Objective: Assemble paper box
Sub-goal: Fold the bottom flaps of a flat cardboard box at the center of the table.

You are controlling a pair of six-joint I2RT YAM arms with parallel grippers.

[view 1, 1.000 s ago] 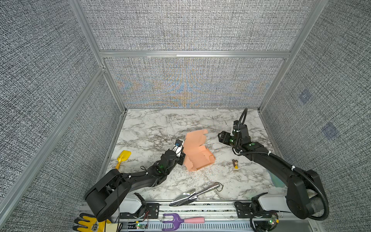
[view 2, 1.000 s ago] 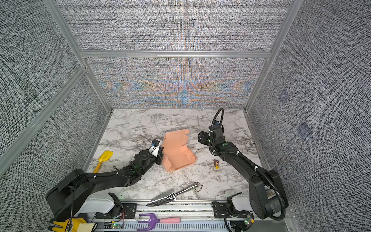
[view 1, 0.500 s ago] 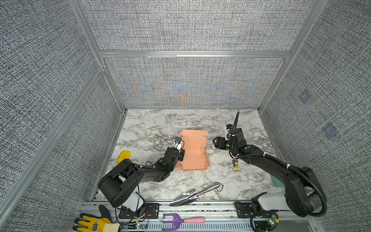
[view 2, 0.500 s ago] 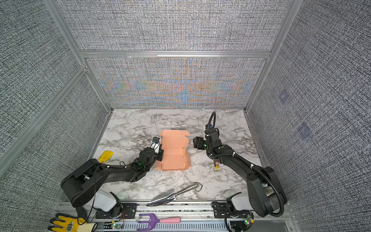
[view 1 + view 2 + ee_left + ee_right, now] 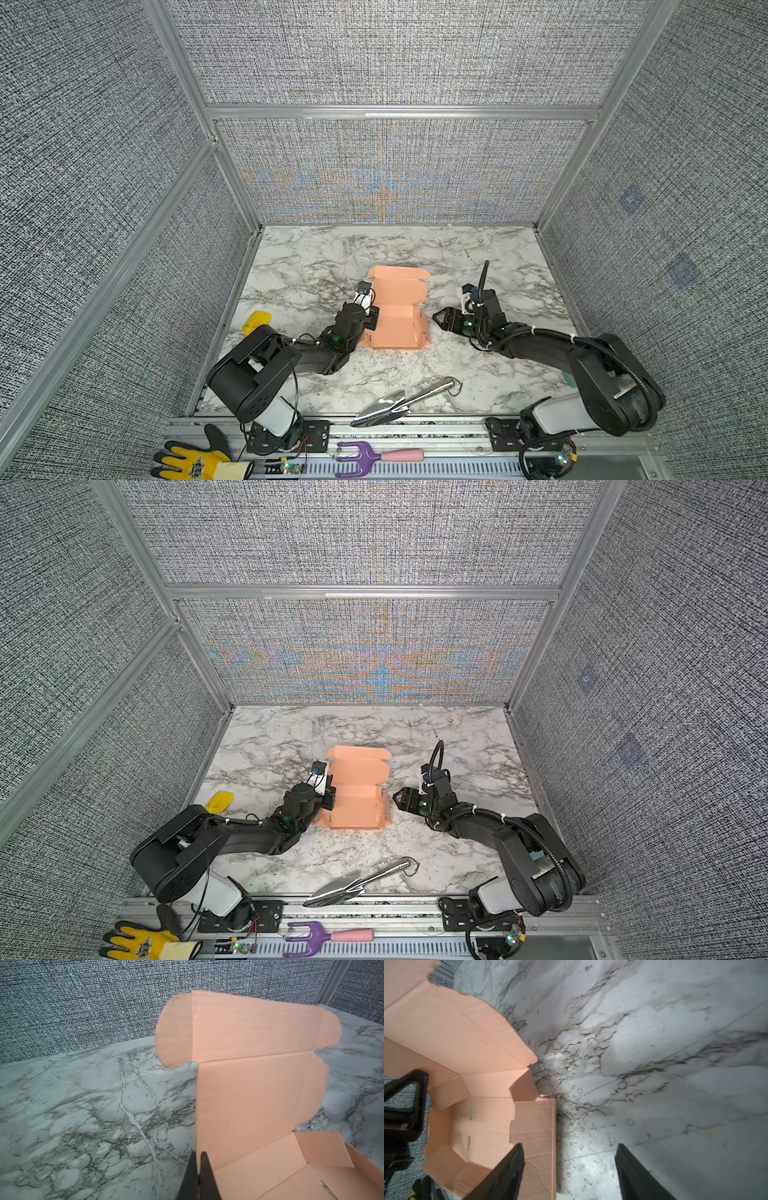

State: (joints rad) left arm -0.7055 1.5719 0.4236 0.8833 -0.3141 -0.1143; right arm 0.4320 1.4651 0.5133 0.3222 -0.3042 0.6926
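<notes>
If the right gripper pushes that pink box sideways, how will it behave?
Probably light: the paper box is thin cardboard. Walls likely flex at creases; its lid stands loosely unfolded. It may pivot, since the left gripper pinches one edge.

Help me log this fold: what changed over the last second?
The left gripper, shut on the paper box's left wall throughout, swung it from skewed to square, its lid flap now toward the back wall. The right gripper came forward from beside the lid to the box's right wall, fingers open. The trowel, yellow scoop, purple fork and glove stayed put.
</notes>
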